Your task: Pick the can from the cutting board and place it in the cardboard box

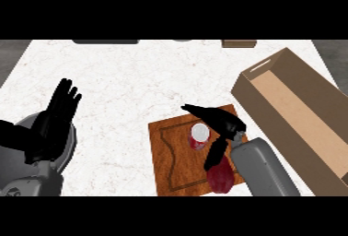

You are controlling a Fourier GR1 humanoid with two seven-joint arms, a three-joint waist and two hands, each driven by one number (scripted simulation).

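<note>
A red can with a silvery top stands upright on the wooden cutting board at the lower middle of the head view. My right hand hovers right beside and partly over the can, its fingers stretched to the upper left and its thumb pointing down past the can; nothing is held. The long cardboard box lies open at the right, close to the board's right edge. My left hand rests open at the left, fingers up.
A dark red object lies on the board's lower right part, next to my right forearm. A small brown item and a dark flat thing sit at the counter's far edge.
</note>
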